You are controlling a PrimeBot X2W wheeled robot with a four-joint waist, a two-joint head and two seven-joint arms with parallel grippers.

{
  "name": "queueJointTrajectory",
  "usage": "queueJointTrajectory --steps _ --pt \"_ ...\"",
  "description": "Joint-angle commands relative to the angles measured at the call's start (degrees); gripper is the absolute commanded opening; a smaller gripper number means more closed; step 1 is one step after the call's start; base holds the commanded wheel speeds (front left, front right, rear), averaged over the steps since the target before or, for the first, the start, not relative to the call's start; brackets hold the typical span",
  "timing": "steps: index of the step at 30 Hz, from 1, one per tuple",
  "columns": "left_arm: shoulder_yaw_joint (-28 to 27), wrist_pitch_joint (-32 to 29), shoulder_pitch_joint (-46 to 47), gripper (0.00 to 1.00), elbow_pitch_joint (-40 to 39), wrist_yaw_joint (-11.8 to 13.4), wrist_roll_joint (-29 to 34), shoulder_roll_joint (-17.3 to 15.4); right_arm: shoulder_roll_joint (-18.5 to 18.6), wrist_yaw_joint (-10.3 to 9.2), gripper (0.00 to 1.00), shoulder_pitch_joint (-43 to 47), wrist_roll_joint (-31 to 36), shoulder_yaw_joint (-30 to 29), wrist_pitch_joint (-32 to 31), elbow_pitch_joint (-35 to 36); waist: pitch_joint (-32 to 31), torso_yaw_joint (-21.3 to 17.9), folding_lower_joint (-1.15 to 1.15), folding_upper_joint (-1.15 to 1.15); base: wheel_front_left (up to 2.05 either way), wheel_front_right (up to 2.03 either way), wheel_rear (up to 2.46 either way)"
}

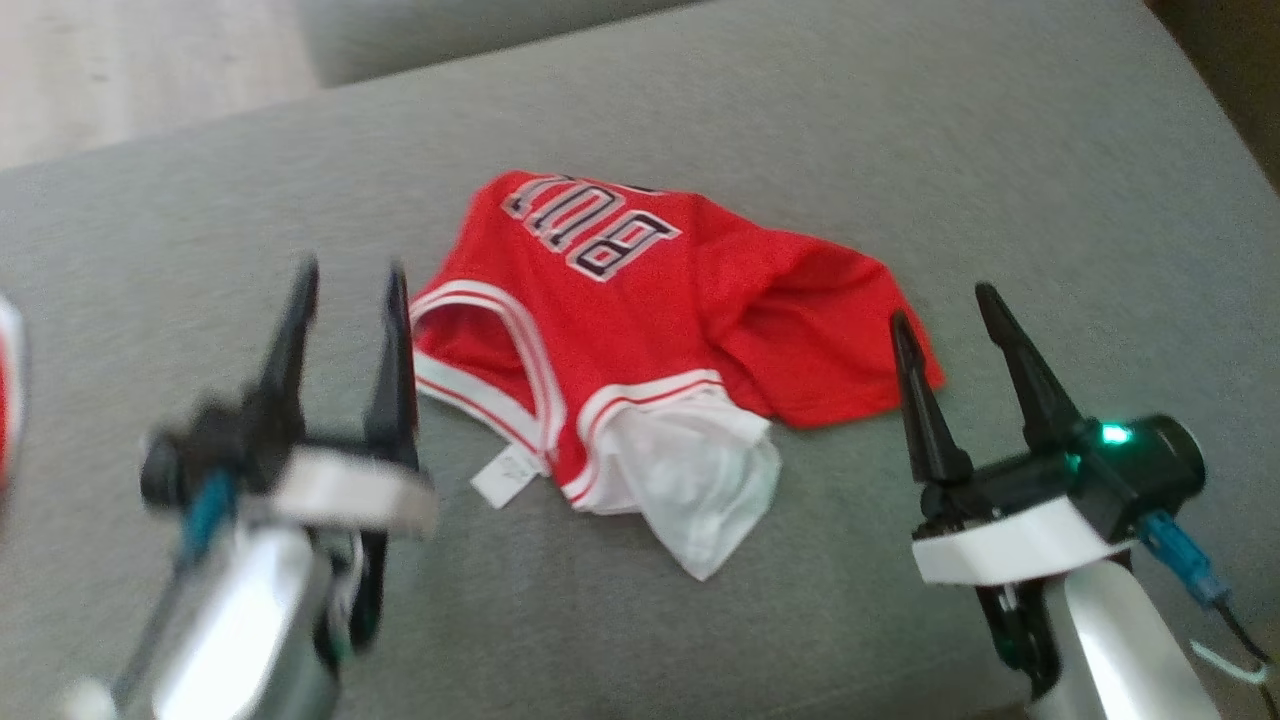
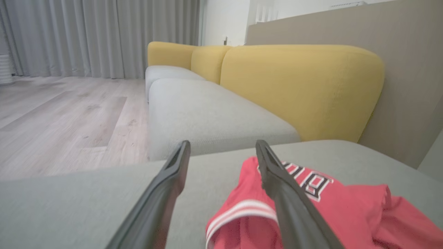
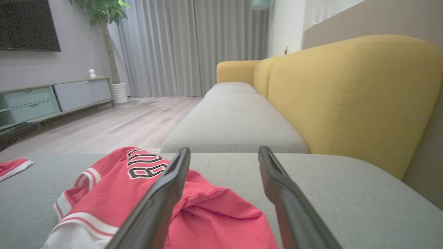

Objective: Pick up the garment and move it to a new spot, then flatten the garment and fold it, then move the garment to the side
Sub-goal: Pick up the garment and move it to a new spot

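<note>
The garment [image 1: 640, 340] is a red jersey with white trim and dark lettering, lying crumpled on the grey couch seat [image 1: 800, 130], its white lining spilling out at the near edge. My left gripper [image 1: 350, 275] hovers open just left of the jersey's armhole, nothing between its fingers. My right gripper [image 1: 945, 300] stands open at the jersey's right edge, also empty. In the left wrist view the garment [image 2: 332, 211] lies right of and under the right finger of my left gripper [image 2: 223, 147]. In the right wrist view the garment [image 3: 131, 193] lies left of my right gripper [image 3: 225, 152].
Another red and white piece of cloth [image 1: 8, 390] lies at the seat's left edge, also seen as a red cloth [image 3: 14, 166] in the right wrist view. Yellow backrests [image 2: 297, 90] rise beyond. Wooden floor [image 2: 65, 117] lies past the seat's edge.
</note>
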State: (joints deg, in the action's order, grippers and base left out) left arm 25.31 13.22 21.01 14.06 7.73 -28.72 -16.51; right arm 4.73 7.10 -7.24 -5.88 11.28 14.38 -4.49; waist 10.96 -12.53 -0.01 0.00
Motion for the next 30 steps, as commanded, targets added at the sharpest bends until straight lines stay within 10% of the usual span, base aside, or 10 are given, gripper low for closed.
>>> queueJointTrajectory --steps 1,10,30 --pt "-2.8 1.1 -1.7 1.00 -3.1 1.0 1.1 -0.9 1.0 0.39 1.00 0.2 0.3 0.9 0.6 2.1 -2.9 4.0 0.01 0.00 0.00 0.00 0.00" --pt "-11.4 1.8 -17.9 1.00 -8.9 3.4 5.5 3.7 2.5 0.39 1.00 3.5 1.0 -0.7 0.6 0.5 -5.0 12.7 0.01 0.00 0.00 0.00 0.00" --pt "-21.4 1.8 -25.7 1.00 -7.3 -9.0 15.6 11.1 -0.7 0.39 1.00 9.4 1.8 -1.8 0.6 -7.6 -8.4 15.5 0.01 0.00 0.00 0.00 0.00"
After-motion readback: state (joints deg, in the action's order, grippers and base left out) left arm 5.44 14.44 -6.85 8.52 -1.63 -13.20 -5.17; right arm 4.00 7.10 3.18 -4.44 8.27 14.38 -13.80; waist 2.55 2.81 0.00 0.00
